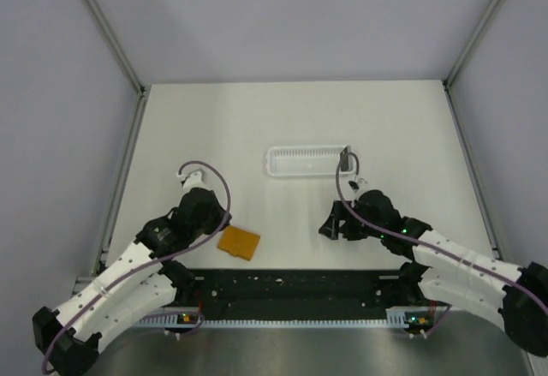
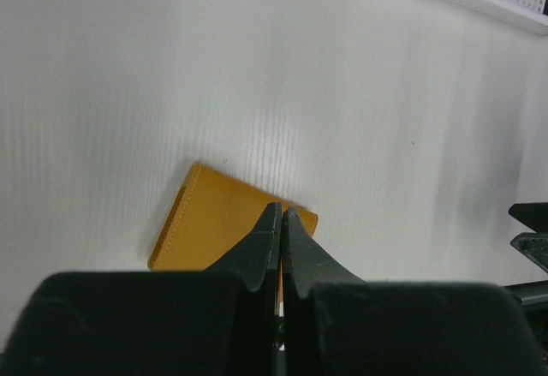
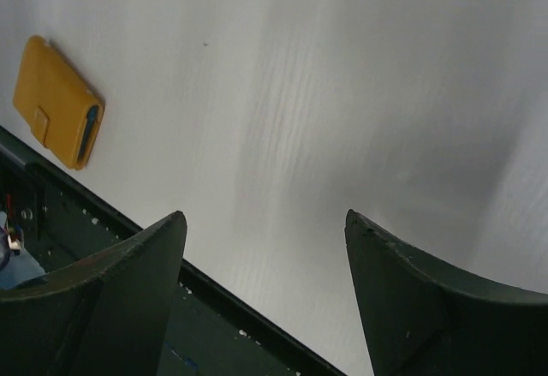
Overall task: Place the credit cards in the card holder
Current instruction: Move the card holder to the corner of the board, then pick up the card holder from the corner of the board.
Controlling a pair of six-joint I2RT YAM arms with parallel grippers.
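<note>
Now my left gripper (image 2: 281,215) has its fingers squeezed together, empty, tips over the flat orange leather-look card holder (image 2: 214,226), which lies closed near the near edge of the white table (image 1: 257,119). My right gripper (image 3: 264,215) is spread wide, well to its right. Grey walls (image 1: 300,16) stand around.

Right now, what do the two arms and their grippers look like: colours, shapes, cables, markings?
Both the left arm and the right arm have white link shells with black joints. A thin purple cable loops along each. The left gripper and the right gripper have matte black fingers that taper to wedge-like tips. No sleeves or readable markings show.
</note>
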